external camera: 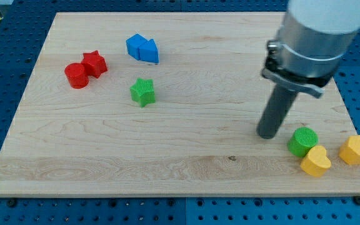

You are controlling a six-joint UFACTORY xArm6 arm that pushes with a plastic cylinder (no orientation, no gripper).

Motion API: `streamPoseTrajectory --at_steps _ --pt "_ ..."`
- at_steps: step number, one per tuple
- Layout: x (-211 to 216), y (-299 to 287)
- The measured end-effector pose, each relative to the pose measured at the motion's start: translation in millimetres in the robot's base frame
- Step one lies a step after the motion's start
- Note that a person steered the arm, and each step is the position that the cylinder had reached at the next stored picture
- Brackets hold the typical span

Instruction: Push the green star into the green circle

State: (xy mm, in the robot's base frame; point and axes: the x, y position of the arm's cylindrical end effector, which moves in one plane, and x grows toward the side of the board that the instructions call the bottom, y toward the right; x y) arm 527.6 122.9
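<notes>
The green star lies left of the board's middle, alone. The green circle sits near the view's bottom right, touching a yellow heart. My tip rests on the board just left of the green circle, a small gap apart, and far to the right of the green star.
A red circle and a red star touch at the upper left. Two blue blocks sit together above the green star. A yellow hexagon lies at the board's right edge. The wooden board sits on a blue perforated table.
</notes>
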Motion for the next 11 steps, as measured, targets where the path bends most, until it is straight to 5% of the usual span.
streamPoseTrajectory --at_steps 3,5,8,11 --pt "-19.0 -223.1" --pt "-89.5 -244.9" --pt "-76.5 -87.6" --pt "6.9 41.8"
